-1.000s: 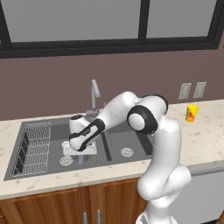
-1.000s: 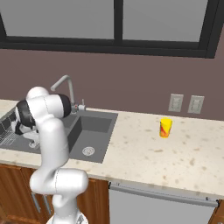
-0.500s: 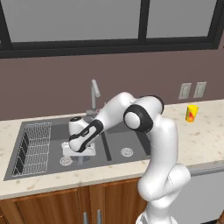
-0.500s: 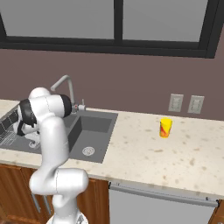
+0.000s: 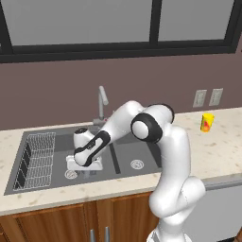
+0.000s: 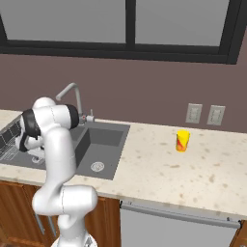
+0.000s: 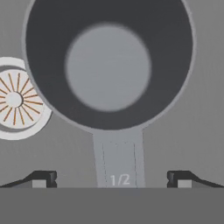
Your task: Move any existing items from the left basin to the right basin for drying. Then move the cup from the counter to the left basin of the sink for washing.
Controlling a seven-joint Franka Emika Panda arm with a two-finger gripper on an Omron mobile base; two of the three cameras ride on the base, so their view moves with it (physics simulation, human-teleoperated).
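Observation:
Seen from straight above in the hand view, the grey metal measuring cup [image 7: 108,65] stands upright on the floor of the left basin [image 5: 59,142], beside the round drain [image 7: 17,100]. Its short handle [image 7: 118,159], marked "1/2", points toward the hand. My gripper [image 7: 111,179] is open, with one dark fingertip [image 7: 43,178] on each side of the handle and neither touching it. In the left base view the gripper [image 5: 84,165] sits low in the left basin. The yellow cup [image 5: 206,122] [image 6: 182,140] stands upright on the counter [image 5: 212,146], far to the right of the sink.
A wire dish rack [image 5: 38,156] fills the left part of the left basin. The right basin [image 5: 137,149] [image 6: 103,144] holds just its drain [image 5: 137,164]. The silver faucet [image 5: 101,101] rises behind the divider. Two wall outlets [image 5: 208,98] sit above the cup.
The hand has sunk a little lower into the left basin toward the measuring cup. The jaws have stayed open and the yellow cup has not moved.

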